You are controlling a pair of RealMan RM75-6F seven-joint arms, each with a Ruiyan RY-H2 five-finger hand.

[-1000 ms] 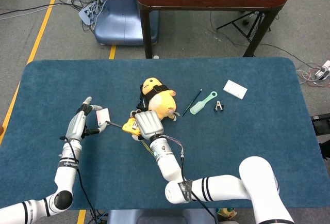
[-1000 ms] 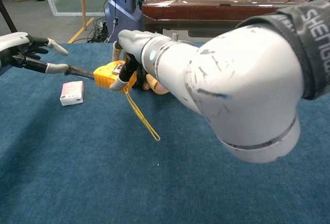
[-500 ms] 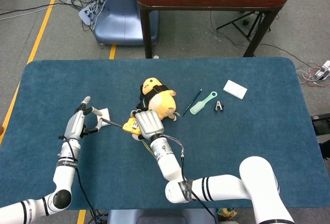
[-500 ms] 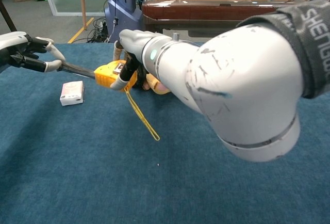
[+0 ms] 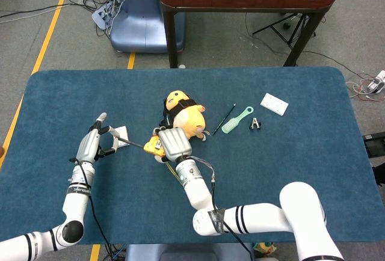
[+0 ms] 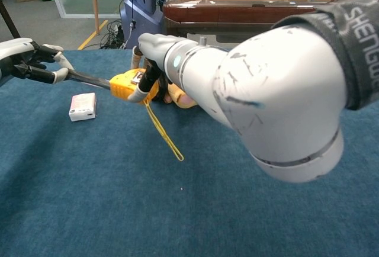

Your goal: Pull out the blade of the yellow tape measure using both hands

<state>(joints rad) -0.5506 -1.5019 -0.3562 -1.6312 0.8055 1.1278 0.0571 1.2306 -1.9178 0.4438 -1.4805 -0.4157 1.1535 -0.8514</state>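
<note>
The yellow tape measure (image 6: 127, 84) hangs just above the blue table, and my right hand (image 6: 149, 55) grips its case; in the head view that hand (image 5: 173, 144) covers most of the case (image 5: 152, 147). A dark blade (image 6: 89, 79) runs left out of the case to my left hand (image 6: 32, 61), which pinches its end between thumb and a finger. In the head view the left hand (image 5: 94, 144) sits left of the case with the blade (image 5: 133, 144) stretched between them. A yellow wrist strap (image 6: 161, 131) trails from the case onto the cloth.
A small white box (image 6: 82, 106) lies under the blade, beside the left hand (image 5: 120, 135). A yellow plush toy (image 5: 185, 114) sits right behind the case. Farther right lie a pen (image 5: 224, 118), a green comb (image 5: 237, 119), a small clip (image 5: 255, 123) and a white card (image 5: 274, 104).
My left hand has closed its fingers on the blade end and drawn a little left; slightly more blade shows. The right hand and case have shifted only slightly.
</note>
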